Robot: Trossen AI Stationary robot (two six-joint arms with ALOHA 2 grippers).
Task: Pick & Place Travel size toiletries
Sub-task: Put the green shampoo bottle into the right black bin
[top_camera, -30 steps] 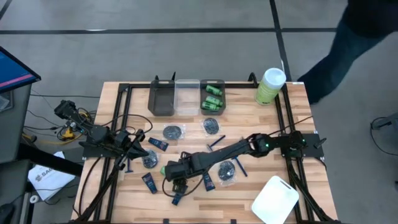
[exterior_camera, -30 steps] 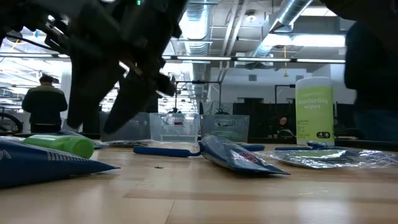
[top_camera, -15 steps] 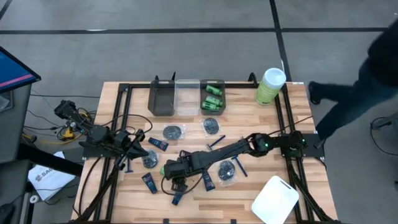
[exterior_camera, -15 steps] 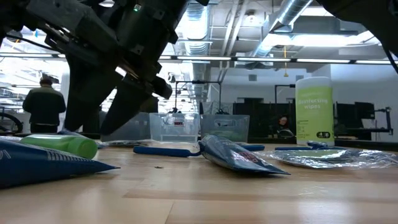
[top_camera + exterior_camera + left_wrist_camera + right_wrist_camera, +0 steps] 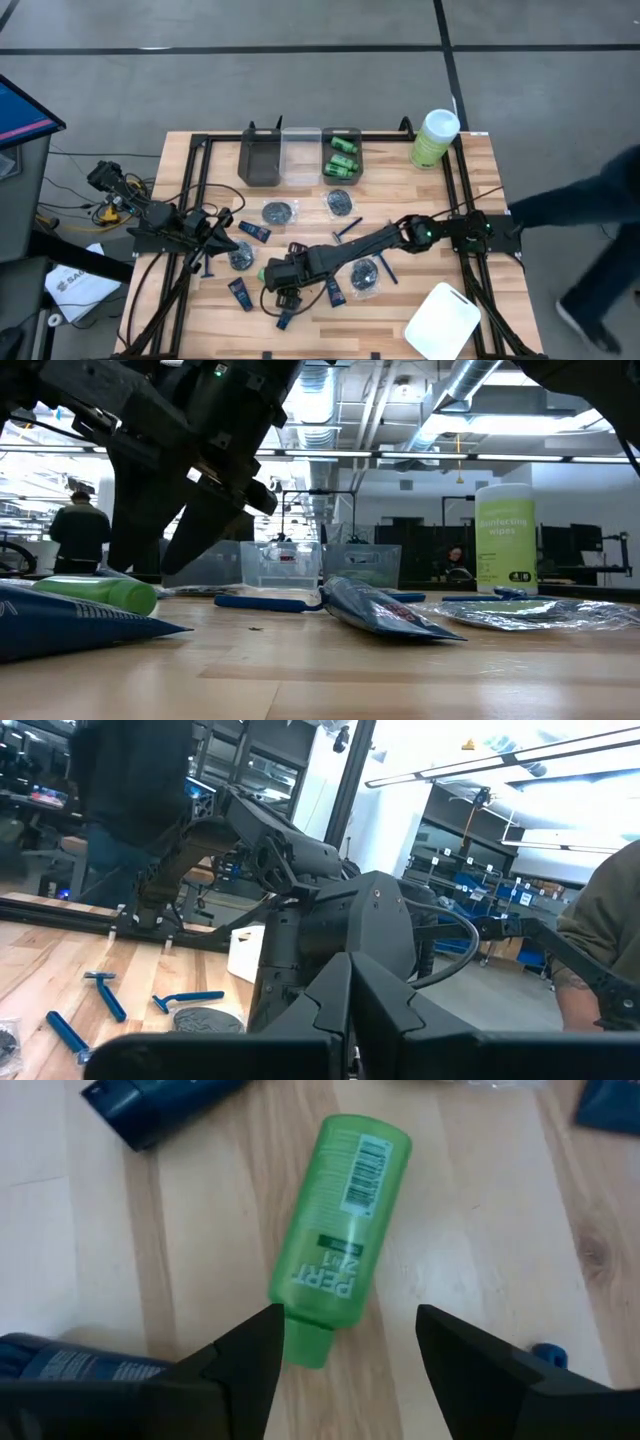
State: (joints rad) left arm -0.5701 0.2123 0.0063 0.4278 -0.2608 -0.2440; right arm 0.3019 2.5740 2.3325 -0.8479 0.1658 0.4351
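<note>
Right claw (image 5: 345, 1365) wide apart over green mini bottle (image 5: 335, 1230) at counter's (image 5: 470, 210) 7 o'clock. Drop straight, pinch the middle.

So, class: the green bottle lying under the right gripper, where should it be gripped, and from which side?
Grip the green bottle across its flat-lying body, from straight above. The right gripper hangs open at its cap end, near a navy tube.
</note>
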